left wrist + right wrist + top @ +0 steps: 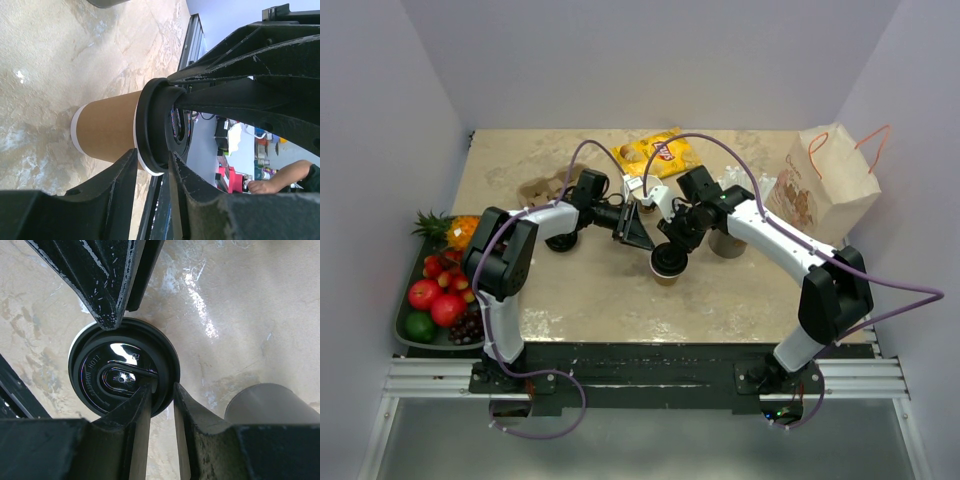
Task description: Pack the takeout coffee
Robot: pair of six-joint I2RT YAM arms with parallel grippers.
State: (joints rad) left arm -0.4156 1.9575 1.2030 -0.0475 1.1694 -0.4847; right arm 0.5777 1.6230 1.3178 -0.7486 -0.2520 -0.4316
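arms (775,235): white links, black joints | cables (910,290): purple | fingers (107,285): black, scuffed

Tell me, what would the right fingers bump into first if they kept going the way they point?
The round black plastic lid on the small tan paper cup. The right fingers straddle its rim, so contact looks immediate, though depth is unclear.

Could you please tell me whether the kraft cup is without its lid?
No, the black lid sits on the kraft cup, covering its rim.
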